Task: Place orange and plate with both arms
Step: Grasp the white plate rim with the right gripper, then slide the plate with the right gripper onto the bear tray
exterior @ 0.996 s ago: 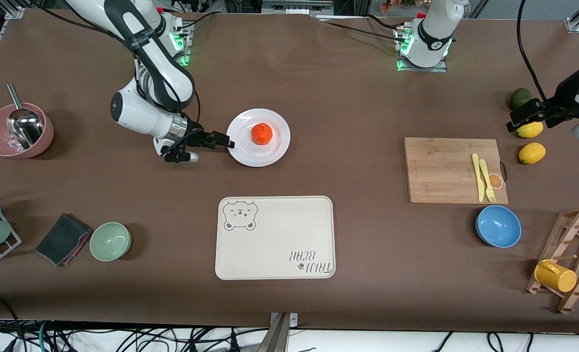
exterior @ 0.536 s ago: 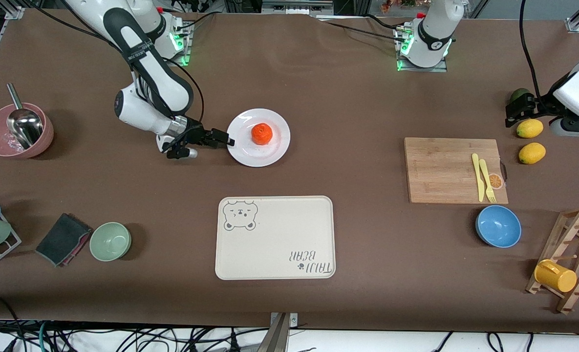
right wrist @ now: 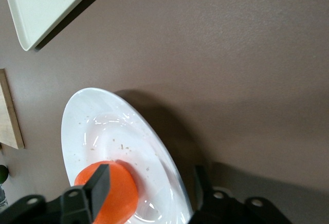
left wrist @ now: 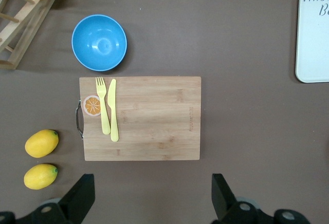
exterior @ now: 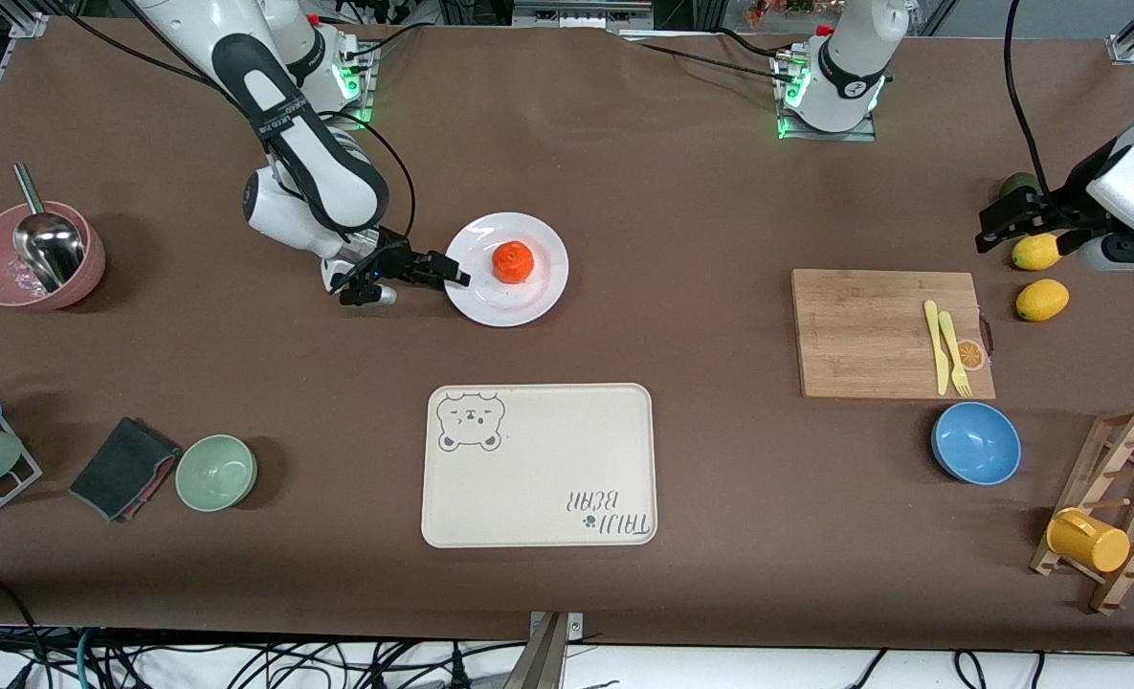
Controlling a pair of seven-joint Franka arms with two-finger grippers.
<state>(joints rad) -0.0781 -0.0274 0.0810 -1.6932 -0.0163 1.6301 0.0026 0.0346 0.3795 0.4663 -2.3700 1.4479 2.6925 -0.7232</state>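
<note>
White ceramic, the plate [exterior: 506, 269]: flat on the brown table, farther from the front camera than the beige bear-printed tray [exterior: 539, 465]; the landmark for every entry here.
The orange [exterior: 513, 261]: sits on the plate, close to its centre.
Right gripper [exterior: 454, 276]: low at the plate's edge toward the right arm's end of the table; the right wrist view shows one finger above the plate by the orange and the other outside the rim, jaws apart and straddling it, not clamped.
Left gripper [exterior: 992, 227]: well apart from the plate, up over the left arm's end of the table beside a lemon [exterior: 1037, 252]; fingers spread wide, holding nothing; this arm waits.
Cutting board [exterior: 890, 333]: wooden, toward the left arm's end from the plate, carrying a yellow fork [exterior: 954, 355] and knife [exterior: 935, 345].
Blue bowl [exterior: 975, 442]: nearer to the front camera than the plate, just beside the cutting board.
Green bowl [exterior: 216, 472]: toward the right arm's end from the plate, nearer to the front camera.
</note>
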